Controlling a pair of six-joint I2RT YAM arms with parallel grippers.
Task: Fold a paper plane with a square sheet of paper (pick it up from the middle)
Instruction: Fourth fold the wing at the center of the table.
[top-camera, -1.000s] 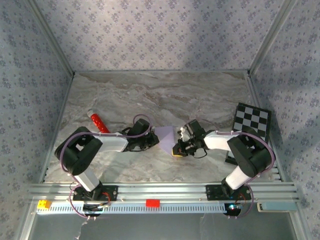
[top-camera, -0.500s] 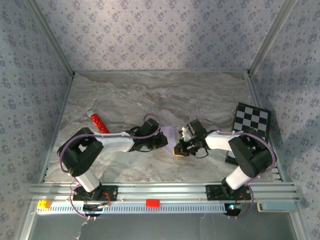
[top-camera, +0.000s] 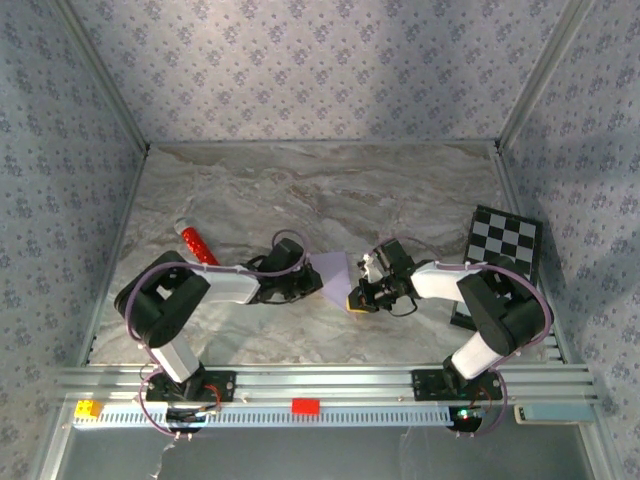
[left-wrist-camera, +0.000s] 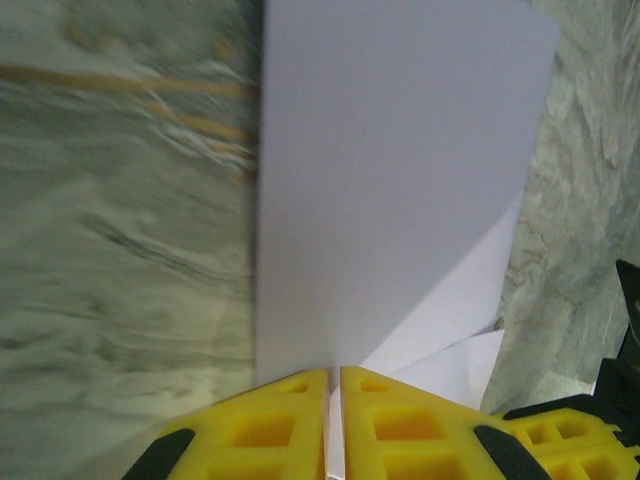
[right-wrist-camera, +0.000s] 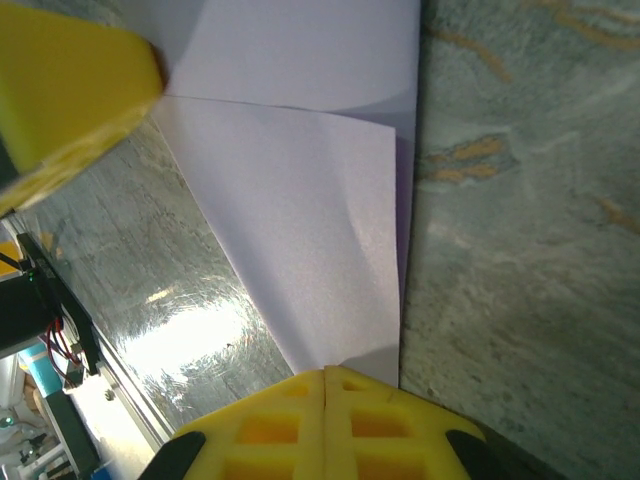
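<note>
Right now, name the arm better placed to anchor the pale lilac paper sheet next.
Right, likely: the right gripper is shut on the folded pale lilac paper sheet where its diagonal flap overlaps; the left gripper is slightly open over the sheet.

we see soft, even light from above; in the right wrist view glare whitens the table (right-wrist-camera: 195, 335) near its edge, and the left wrist view blurs.
</note>
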